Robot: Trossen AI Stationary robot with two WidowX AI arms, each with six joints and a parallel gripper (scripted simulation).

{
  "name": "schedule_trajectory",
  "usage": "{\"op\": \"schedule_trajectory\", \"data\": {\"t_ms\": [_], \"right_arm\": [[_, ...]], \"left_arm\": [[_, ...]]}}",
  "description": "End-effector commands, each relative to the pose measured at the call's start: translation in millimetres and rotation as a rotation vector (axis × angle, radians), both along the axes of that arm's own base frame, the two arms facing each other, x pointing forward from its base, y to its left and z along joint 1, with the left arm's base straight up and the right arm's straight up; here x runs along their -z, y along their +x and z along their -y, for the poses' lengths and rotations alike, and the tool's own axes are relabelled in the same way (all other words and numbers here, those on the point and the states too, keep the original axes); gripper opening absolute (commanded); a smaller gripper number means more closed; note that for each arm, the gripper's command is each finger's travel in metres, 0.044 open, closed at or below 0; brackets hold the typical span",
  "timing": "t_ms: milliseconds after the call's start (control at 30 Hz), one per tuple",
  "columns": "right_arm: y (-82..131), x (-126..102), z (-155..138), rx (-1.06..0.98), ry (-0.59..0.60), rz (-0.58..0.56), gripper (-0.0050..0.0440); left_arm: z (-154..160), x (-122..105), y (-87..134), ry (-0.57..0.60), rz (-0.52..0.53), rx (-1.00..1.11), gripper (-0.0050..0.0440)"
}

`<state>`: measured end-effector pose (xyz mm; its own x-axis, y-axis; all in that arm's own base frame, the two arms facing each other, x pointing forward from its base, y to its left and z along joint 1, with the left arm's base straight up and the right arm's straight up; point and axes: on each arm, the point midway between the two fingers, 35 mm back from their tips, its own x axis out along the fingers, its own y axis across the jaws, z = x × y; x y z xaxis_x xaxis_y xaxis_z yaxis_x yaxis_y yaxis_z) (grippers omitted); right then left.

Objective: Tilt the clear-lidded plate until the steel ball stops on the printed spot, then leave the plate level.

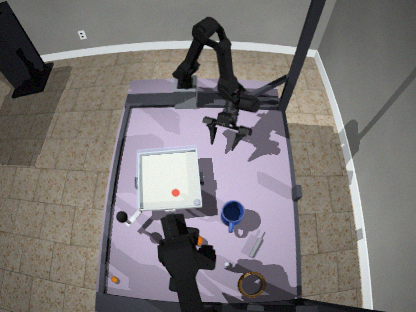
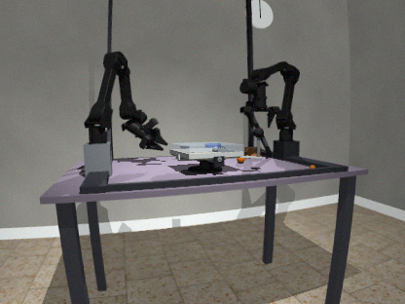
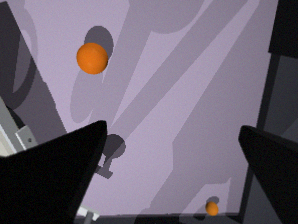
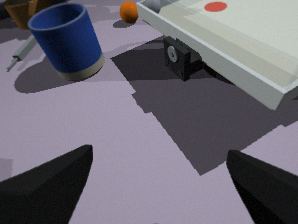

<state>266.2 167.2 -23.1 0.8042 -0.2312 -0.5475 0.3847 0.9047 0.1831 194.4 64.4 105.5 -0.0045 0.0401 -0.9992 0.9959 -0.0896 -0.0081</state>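
Observation:
The clear-lidded plate (image 1: 165,172) (image 4: 227,65) stands on a dark pedestal (image 2: 204,167) and looks close to level. The steel ball (image 1: 197,202) (image 4: 151,5) is in the plate's corner on the mug side, away from the red printed spot (image 1: 175,192) (image 4: 215,6). My right gripper (image 1: 222,146) (image 2: 165,144) (image 4: 160,154) is open and empty, off the plate's side, above the table. My left gripper (image 2: 263,126) (image 3: 172,129) is open and empty, above the table beside the plate's opposite side; its arm hides its fingers in the top view.
A blue mug (image 1: 232,212) (image 4: 67,40) stands near the plate. A black knob (image 1: 121,216) on a white stem is near one corner. Orange balls (image 3: 92,58) (image 3: 212,208), a brown ring-shaped container (image 1: 240,286) and a grey tool (image 1: 256,246) are on the left arm's side.

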Motion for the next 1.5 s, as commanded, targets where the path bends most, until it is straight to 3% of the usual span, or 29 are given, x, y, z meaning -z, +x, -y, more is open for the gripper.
{"op": "schedule_trajectory", "data": {"t_ms": [0,533,967,1033,1100,1467], "right_arm": [[3,-6,-4,0.000,0.018,0.016,0.0400],[3,-6,-4,0.000,0.018,0.016,0.0400],[20,-124,-27,0.001,0.244,0.178,0.0400],[20,-143,-27,0.001,0.279,0.203,0.0400],[20,-143,-27,0.001,0.279,0.203,0.0400],[6,-246,-8,0.001,0.471,0.341,0.0400]], "left_arm": [[-1,-5,3,0.006,0.025,0.001,0.0400],[-1,-5,3,0.006,0.025,0.001,0.0400],[-1,-5,3,0.006,0.025,0.001,0.0400],[-1,-5,3,0.006,0.025,0.001,0.0400],[-1,-5,3,0.006,0.025,0.001,0.0400],[-1,-5,3,0.006,0.025,0.001,0.0400]]}}
